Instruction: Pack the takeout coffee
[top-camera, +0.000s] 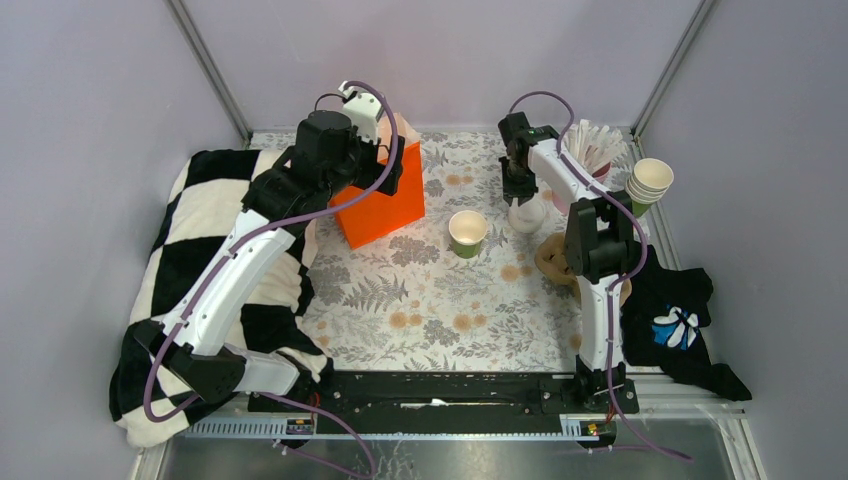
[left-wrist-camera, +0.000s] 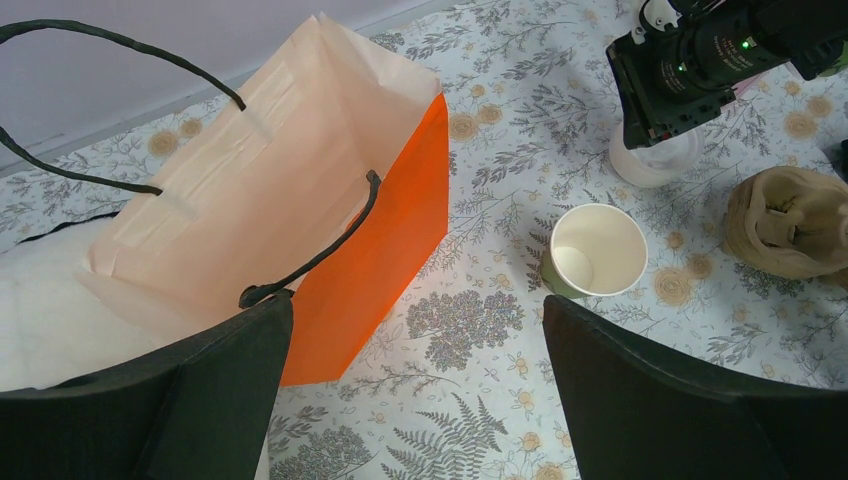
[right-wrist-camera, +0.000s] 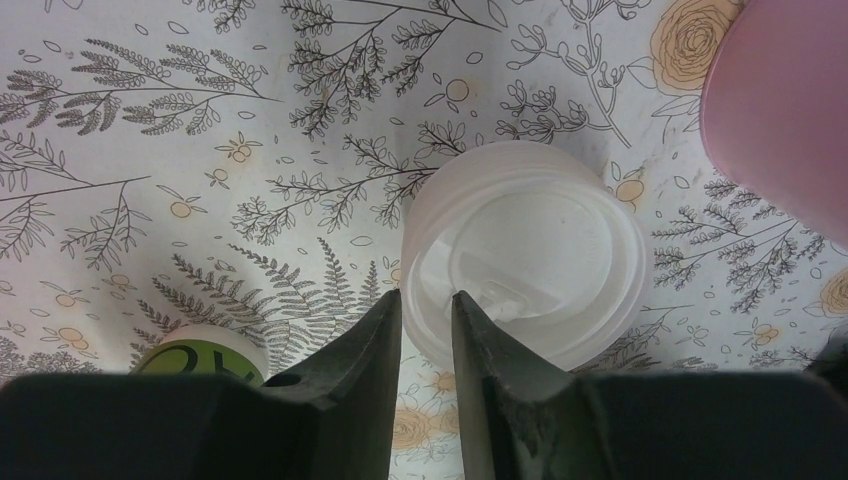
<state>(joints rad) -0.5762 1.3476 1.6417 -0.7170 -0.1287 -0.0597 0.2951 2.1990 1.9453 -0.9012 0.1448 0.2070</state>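
Closing on the rim of a white lid (right-wrist-camera: 540, 240), the right claw (right-wrist-camera: 425, 300) is nearly closed; the left claw (left-wrist-camera: 410, 305) gapes wide, empty, near an orange paper bag.

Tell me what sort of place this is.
Probably a lab test cell staged as a takeout counter: plain grey walls box in a floral-clothed table, with an orange paper bag and stacked paper cups set out.

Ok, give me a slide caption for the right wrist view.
Right pincer closing on the rim of the white lid on floral cloth, green cup lower left.
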